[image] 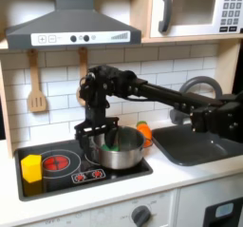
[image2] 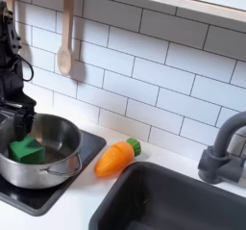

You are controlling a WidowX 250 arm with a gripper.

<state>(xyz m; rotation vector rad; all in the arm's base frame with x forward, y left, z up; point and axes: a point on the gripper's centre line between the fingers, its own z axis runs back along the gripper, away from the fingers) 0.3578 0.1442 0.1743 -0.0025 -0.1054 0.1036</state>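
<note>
Gripper (image: pixel 106 134) is straddling the rim of the steel pot (image: pixel 120 155) on the stove, close to a green block (image2: pixel 26 149) inside it, can't tell if it's clamped, carrot (image2: pixel 114 158) lying just beside the pot.

A polished metal pot (image2: pixel 43 152) is seen, its inside glossy and mirror-like. Within it a matt green piece (image2: pixel 27 149), rigid-looking like a toy block, is noted. The carrot (image2: pixel 116 158) is rendered in smooth, slightly shiny plastic. The gripper (image2: pixel 21 114) is finished in matt black. Glossy white tiles (image2: pixel 173 70) are shown behind, a wooden spoon (image2: pixel 65 37) hung on them, and the sink (image2: pixel 183 200) is given a dull grey finish.
</note>
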